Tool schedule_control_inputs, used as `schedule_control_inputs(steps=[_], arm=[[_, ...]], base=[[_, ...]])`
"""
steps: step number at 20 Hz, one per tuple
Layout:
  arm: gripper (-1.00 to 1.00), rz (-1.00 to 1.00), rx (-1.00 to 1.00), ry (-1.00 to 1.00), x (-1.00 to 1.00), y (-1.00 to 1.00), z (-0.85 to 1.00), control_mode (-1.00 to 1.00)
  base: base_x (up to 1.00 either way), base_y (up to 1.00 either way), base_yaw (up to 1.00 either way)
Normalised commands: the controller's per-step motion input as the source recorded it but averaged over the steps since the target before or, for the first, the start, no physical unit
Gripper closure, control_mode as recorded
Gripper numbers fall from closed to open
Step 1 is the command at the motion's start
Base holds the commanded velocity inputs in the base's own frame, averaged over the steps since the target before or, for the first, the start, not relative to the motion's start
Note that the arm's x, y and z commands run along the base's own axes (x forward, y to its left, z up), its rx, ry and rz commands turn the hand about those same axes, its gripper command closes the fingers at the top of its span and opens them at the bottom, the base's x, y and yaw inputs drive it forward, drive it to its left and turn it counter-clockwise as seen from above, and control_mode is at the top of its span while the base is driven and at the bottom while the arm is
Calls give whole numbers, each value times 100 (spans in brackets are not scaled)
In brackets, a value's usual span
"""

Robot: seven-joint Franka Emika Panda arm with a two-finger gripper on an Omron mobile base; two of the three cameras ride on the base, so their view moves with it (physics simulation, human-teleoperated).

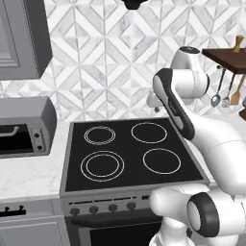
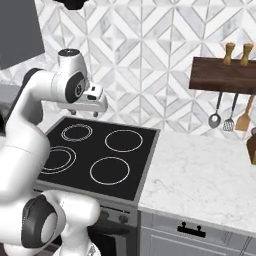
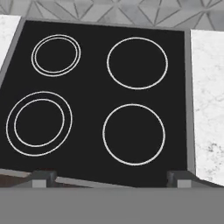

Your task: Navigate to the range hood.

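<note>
Rounded black range hood (image 1: 135, 4) tip above glossy four-ring cooktop (image 1: 129, 153).

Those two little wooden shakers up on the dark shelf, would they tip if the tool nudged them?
Probably. The two shakers look tall and narrow on small bases, so a sideways push would likely topple them. They stand on the shelf near the wall, but one might still roll off.

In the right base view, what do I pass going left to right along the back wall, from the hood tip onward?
Range hood tip at the top → robot gripper over the cooktop → wooden shelf with two wooden shakers → ladle, slotted turner and wooden spatula hanging under it.
</note>
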Motion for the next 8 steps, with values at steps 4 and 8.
schedule_control_inputs(steps=[4,8], arm=[[-100,0,0,0,0,0,0,100],[-100,0,0,0,0,0,0,100]], base=[[33,93,0],[37,98,0]])
